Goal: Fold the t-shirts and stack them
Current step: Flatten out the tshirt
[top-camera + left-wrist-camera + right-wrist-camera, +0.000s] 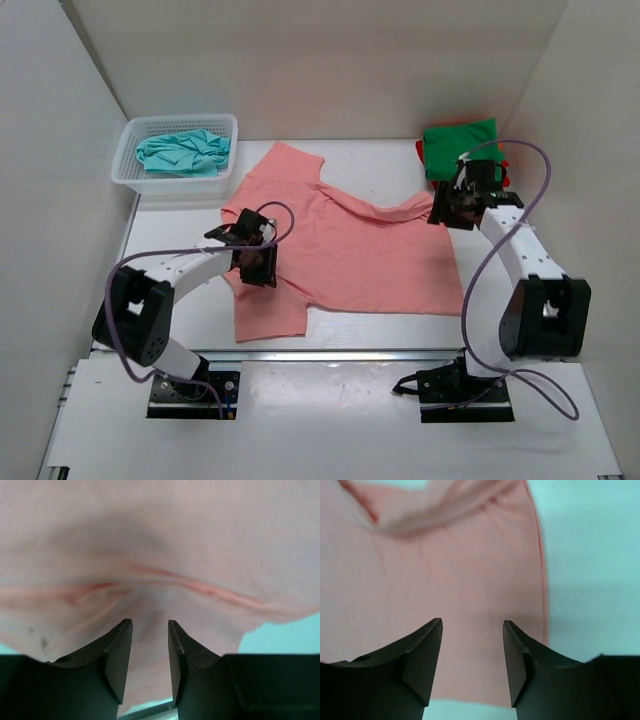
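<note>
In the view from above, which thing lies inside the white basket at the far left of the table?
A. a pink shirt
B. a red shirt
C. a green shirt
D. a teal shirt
D: the teal shirt lies crumpled inside the white basket, while the pink shirt is spread on the table and the green shirt sits at the far right.

One t-shirt (350,250) lies spread across the middle of the counter (390,158). Behind it to the left stands a basket (128,172) with another t-shirt (185,152) in it; behind it to the right lies a folded pile of t-shirts (458,145).
</note>
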`<state>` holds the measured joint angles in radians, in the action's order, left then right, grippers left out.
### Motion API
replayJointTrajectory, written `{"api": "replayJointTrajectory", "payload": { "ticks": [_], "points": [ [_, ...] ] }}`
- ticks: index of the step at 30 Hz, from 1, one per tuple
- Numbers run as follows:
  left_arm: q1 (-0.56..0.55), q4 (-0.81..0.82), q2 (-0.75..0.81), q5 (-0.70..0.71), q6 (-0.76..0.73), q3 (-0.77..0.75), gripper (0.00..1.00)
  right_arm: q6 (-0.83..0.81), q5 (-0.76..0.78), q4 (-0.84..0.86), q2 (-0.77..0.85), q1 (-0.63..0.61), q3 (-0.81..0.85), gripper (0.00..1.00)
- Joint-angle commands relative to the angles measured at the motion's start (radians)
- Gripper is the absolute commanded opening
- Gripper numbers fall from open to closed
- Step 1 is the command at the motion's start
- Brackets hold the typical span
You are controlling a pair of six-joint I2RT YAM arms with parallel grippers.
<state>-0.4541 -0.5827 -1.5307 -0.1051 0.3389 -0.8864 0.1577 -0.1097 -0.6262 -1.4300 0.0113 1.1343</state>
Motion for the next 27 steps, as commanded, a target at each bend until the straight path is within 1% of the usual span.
{"api": "replayJointTrajectory", "payload": {
  "ticks": [1,2,5,6,8,10,13,16,18,22,23,24,26,27],
  "points": [
    [0.017,-0.04,0.122,-0.027,-0.017,0.055,0.45,0.068,-0.07,0.167,-0.157,-0.005,0.07,0.5],
    [0.02,-0.052,0.151,-0.025,-0.02,0.072,0.45,0.084,-0.074,0.209,-0.231,-0.005,0.097,0.5],
    [0.031,-0.071,0.214,-0.037,-0.021,0.098,0.44,0.129,-0.113,0.275,-0.326,-0.004,0.143,0.52],
    [0.037,-0.078,0.237,-0.031,-0.027,0.099,0.45,0.135,-0.119,0.287,-0.367,-0.029,0.16,0.53],
    [0.048,-0.081,0.266,-0.036,-0.026,0.109,0.45,0.141,-0.128,0.327,-0.431,-0.036,0.214,0.55],
    [0.057,-0.082,0.285,-0.033,-0.028,0.116,0.45,0.158,-0.152,0.35,-0.515,-0.034,0.284,0.58],
    [0.069,-0.085,0.29,-0.045,-0.037,0.115,0.44,0.203,-0.188,0.367,-0.592,-0.027,0.364,0.59],
    [0.071,-0.094,0.283,-0.038,-0.049,0.116,0.44,0.233,-0.186,0.355,-0.604,-0.024,0.392,0.59],
    [0.069,-0.094,0.277,-0.042,-0.057,0.122,0.44,0.261,-0.176,0.358,-0.583,-0.024,0.375,0.59],
    [0.077,-0.075,0.273,-0.051,-0.051,0.144,0.44,0.302,-0.219,0.457,-0.553,-0.013,0.296,0.58],
    [0.083,-0.072,0.276,-0.048,-0.052,0.142,0.44,0.307,-0.244,0.476,-0.576,-0.013,0.304,0.58],
    [0.078,-0.071,0.273,-0.051,-0.057,0.144,0.44,0.307,-0.245,0.445,-0.586,-0.013,0.336,0.58],
    [0.075,-0.078,0.264,-0.044,-0.06,0.142,0.44,0.266,-0.21,0.355,-0.657,-0.019,0.431,0.6],
    [0.077,-0.081,0.27,-0.047,-0.063,0.139,0.44,0.258,-0.188,0.341,-0.667,-0.02,0.452,0.61]
  ]
}}
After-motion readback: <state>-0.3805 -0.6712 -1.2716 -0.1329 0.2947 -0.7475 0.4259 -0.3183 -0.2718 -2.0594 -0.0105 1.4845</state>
